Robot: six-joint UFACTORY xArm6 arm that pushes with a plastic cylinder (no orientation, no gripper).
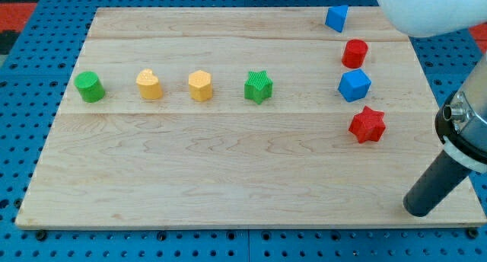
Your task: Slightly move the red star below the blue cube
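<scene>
The red star (367, 125) lies on the wooden board at the view's right, just below and slightly right of the blue cube (354, 85). The two are close, with a narrow gap between them. My tip (418, 211) rests on the board near the bottom right corner, below and to the right of the red star and clear of it. The dark rod rises from there to the view's right edge.
A red cylinder (354, 53) sits above the blue cube, and a blue wedge-like block (336, 18) near the top edge. A row across the middle holds a green cylinder (90, 87), a yellow heart (149, 85), a yellow hexagon (200, 85) and a green star (259, 87).
</scene>
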